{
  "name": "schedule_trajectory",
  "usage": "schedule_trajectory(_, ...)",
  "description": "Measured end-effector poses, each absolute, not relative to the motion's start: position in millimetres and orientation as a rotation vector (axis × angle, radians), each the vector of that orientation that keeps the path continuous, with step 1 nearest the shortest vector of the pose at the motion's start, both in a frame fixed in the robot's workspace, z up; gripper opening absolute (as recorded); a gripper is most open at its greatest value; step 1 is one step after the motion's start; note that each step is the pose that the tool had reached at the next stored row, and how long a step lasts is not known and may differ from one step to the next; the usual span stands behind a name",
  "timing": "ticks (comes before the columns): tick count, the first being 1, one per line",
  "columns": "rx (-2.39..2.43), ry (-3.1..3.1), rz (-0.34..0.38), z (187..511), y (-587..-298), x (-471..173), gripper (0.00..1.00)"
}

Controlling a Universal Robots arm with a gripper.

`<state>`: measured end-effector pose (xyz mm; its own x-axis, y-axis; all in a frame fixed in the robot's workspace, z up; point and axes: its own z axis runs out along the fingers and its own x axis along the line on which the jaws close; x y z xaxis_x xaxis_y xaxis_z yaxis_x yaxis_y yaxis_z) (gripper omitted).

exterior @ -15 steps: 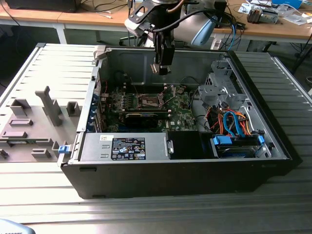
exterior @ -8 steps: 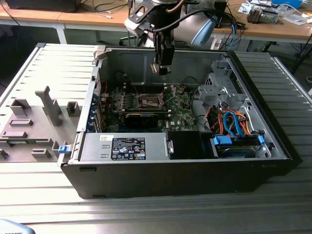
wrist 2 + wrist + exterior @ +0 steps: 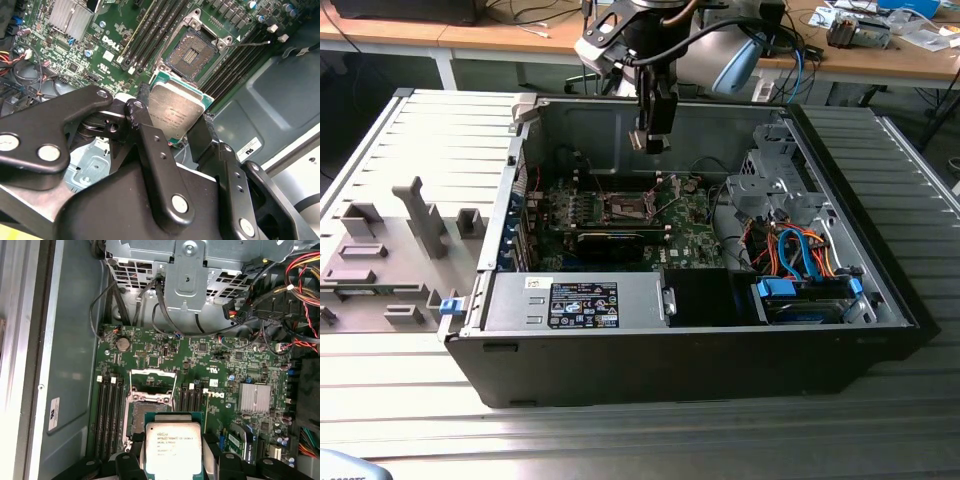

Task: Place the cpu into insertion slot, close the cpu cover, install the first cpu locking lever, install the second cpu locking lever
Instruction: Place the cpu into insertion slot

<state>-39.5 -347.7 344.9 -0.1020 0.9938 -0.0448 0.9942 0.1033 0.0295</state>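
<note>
My gripper (image 3: pixel 650 138) hangs above the open computer case, over the green circuit board. It is shut on the cpu (image 3: pixel 175 112), a flat square chip with a silvery top, pinched by its edges and seen also in the first wrist view (image 3: pixel 172 445). The insertion slot (image 3: pixel 192 52) lies open on the board below, its contact field bare and apart from the chip. In the first wrist view the chip covers part of the insertion slot (image 3: pixel 136 415). The cpu cover (image 3: pixel 153 374) stands swung up at one side of the socket. In the exterior view the slot (image 3: pixel 628 208) sits mid-board.
Rows of narrow black slots (image 3: pixel 150 35) flank the socket. A long black card (image 3: pixel 610 243) crosses the board. A metal drive cage (image 3: pixel 775 190) and coloured cables (image 3: pixel 800 255) fill the exterior view's right side. A grey fixture (image 3: pixel 390 250) lies outside, on that view's left.
</note>
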Motion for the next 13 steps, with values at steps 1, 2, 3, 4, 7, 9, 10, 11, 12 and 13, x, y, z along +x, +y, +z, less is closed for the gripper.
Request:
schedule_trajectory(1,2.07,2.292,-0.013,344.9,-347.7,-39.5,0.55)
schedule_trajectory(2,2.071,2.291,-0.013,344.9,-347.7,-39.5,0.55)
schedule_trajectory(3,2.073,2.289,-0.013,344.9,-347.7,-39.5,0.55)
schedule_trajectory(4,2.075,2.288,-0.013,345.0,-347.7,-39.5,0.55)
schedule_trajectory(7,2.079,2.284,-0.013,344.9,-347.7,-39.5,0.55)
schedule_trajectory(9,2.082,2.281,-0.013,344.9,-347.7,-39.5,0.55)
schedule_trajectory(10,2.083,2.28,-0.013,344.9,-347.7,-39.5,0.55)
schedule_trajectory(11,2.085,2.279,-0.013,344.9,-347.7,-39.5,0.55)
schedule_trajectory(12,2.086,2.278,-0.013,344.9,-347.7,-39.5,0.55)
schedule_trajectory(13,2.087,2.277,-0.013,344.9,-347.7,-39.5,0.55)
